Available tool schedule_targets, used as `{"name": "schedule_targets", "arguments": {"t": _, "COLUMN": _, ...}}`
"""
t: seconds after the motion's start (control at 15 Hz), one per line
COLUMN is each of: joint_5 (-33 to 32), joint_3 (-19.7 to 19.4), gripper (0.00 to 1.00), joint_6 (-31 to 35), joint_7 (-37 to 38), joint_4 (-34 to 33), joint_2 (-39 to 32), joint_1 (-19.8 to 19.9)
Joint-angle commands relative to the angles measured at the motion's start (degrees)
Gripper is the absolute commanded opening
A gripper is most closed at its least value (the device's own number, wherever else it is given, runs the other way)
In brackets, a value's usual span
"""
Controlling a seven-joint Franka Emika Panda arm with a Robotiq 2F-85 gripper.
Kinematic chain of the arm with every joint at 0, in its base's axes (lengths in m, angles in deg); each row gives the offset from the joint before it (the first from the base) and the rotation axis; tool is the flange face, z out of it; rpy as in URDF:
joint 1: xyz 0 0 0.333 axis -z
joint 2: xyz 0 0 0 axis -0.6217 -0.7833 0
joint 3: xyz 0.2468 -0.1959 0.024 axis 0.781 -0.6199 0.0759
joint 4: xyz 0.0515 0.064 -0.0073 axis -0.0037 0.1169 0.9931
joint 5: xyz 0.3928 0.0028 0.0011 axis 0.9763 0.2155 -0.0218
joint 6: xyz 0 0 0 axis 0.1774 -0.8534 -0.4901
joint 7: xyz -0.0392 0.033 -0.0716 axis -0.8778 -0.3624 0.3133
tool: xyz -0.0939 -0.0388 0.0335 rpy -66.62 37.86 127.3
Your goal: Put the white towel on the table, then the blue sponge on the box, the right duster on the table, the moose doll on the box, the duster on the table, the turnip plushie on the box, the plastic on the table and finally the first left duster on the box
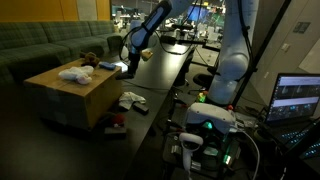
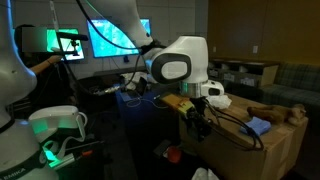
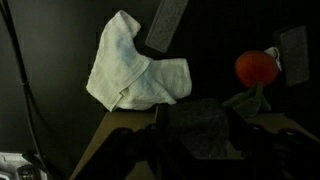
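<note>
Fingers (image 2: 197, 124) are seen closed part-way on a grey felt-faced block, taken to be the right duster (image 3: 203, 128). It is held in the air over the bench (image 1: 165, 70), just off a corner of the box (image 1: 60, 95). Handling is judged easy: light, stiff back, soft face, nothing to break. The hold across the narrow sides looks adequate. A low release is advised so it lands flat rather than tumbling.

Below it, the white towel (image 3: 135, 72) is found crumpled on the bench, near the edge facing the box. It is limp and would be dragged if brushed. Near it lies an orange-red round plush (image 3: 255, 68) with a green stalk, possibly the turnip plushie. One grey block (image 3: 170, 22) is seen past the towel and another block (image 3: 294, 50) past the plush; these are probably more dusters, not confirmed. The drop zone is crowded, and the bare bench between towel and plush is judged the best spot.

Further off, on the box top:
- The blue sponge (image 1: 107, 66) sits at the edge toward the bench.
- The moose doll (image 1: 88, 60) is near it.
- A white crumpled thing (image 1: 75, 73) lies mid-top and cannot be identified.

None of these is judged to be in the path.
</note>
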Motion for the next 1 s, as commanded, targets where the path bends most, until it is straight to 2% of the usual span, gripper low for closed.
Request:
{"name": "schedule_targets", "arguments": {"t": 0.0, "joint_5": 0.0, "joint_3": -1.0, "gripper": 0.34, "joint_6": -1.0, "joint_7": -1.3, "joint_4": 3.9, "joint_2": 2.8, "joint_1": -2.2}}
{"name": "schedule_targets", "arguments": {"t": 0.47, "joint_5": 1.2, "joint_3": 0.6, "gripper": 0.34, "joint_6": 0.6, "joint_7": -1.5, "joint_4": 5.6, "joint_2": -1.7, "joint_1": -5.3}}
{"name": "schedule_targets", "arguments": {"t": 0.93, "joint_5": 1.0, "joint_3": 1.6, "gripper": 0.34, "joint_6": 5.3, "joint_7": 1.2, "joint_4": 4.7, "joint_2": -10.3, "joint_1": -7.0}}
